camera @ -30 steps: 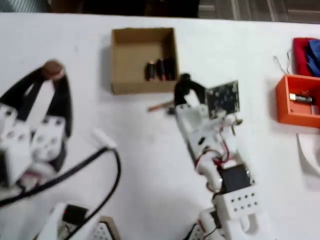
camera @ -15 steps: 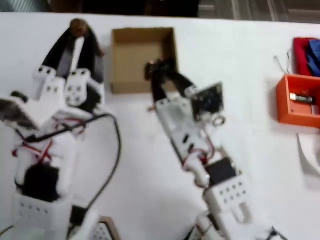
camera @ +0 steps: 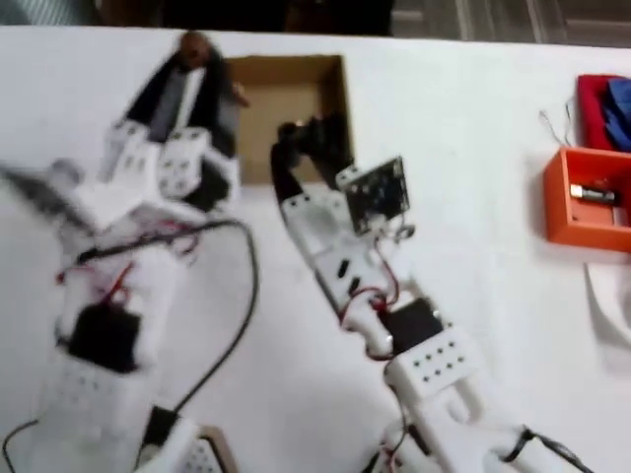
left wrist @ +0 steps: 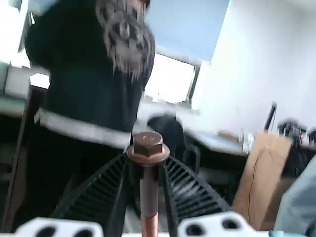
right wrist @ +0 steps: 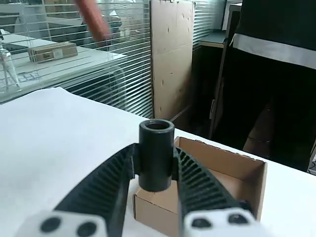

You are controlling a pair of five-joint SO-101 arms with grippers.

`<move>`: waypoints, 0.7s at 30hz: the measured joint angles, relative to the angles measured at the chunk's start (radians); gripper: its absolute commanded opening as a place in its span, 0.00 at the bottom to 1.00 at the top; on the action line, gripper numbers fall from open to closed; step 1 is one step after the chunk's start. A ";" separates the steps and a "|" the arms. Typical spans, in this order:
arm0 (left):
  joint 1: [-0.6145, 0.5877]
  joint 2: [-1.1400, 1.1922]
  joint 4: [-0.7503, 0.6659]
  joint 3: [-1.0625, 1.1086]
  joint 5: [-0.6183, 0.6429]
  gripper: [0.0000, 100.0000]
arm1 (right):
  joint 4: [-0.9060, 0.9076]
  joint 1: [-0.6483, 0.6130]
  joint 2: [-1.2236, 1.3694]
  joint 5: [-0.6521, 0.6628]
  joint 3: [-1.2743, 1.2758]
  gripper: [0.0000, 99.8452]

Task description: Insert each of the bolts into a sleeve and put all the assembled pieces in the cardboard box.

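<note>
My left gripper [camera: 197,67] is shut on a copper bolt [camera: 194,44], just past the left wall of the cardboard box [camera: 331,79]. In the left wrist view the bolt [left wrist: 147,187] stands upright between the fingers of that gripper [left wrist: 148,165], hex head on top. My right gripper [camera: 301,143] hangs over the box's near side, shut on a black sleeve [camera: 294,131]. The right wrist view has the sleeve [right wrist: 156,155] upright, open end up, in the gripper [right wrist: 156,163], with the box [right wrist: 222,165] behind it.
An orange box [camera: 567,212] and a red container [camera: 592,103] sit at the table's right edge. A black cable [camera: 242,296] loops across the table between the two arms. A person in dark clothes stands behind the table.
The left arm has swung up and right with the bolt, from the table's left side to the box's left wall. The right arm has moved left over the box with the sleeve.
</note>
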 measured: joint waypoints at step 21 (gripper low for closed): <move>0.129 0.114 0.061 -0.051 -0.244 0.02 | 0.000 0.002 0.000 0.127 0.000 0.02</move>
